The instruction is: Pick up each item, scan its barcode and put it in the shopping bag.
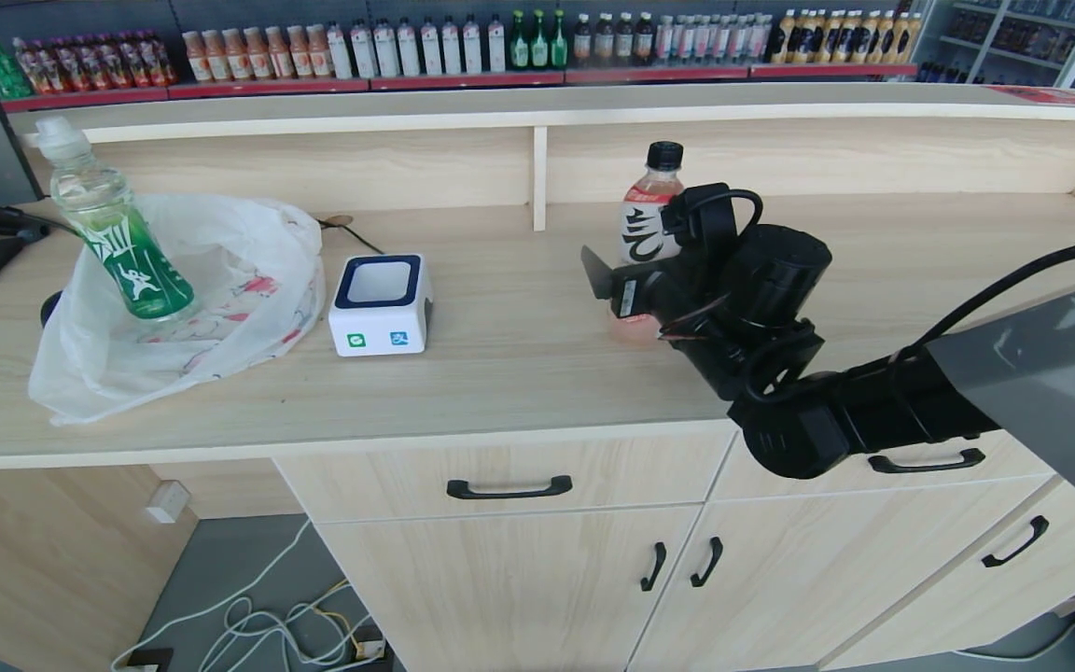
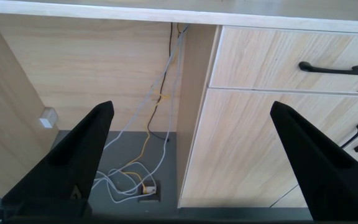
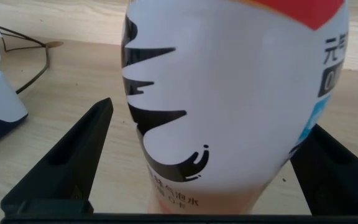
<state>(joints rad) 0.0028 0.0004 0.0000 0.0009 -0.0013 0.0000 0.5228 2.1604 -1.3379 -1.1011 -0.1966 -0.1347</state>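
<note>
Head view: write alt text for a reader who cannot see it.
The right gripper, open, straddles an upright pink bottle on a wooden counter. To its left sit a white scanner and a white plastic bag holding a tilted green bottle.

scanner (image 1: 379,303) stands between black-capped bottle (image 1: 642,233) and shopping bag (image 1: 262,252).

Bright, even light is falling from above on the worktop (image 1: 519,373), leaving only faint, soft shadows beside the scanner (image 1: 379,303). Straight worktop edges are bowing toward the head view's corners; the floor (image 2: 169,174) beneath is lying dimmer.
</note>
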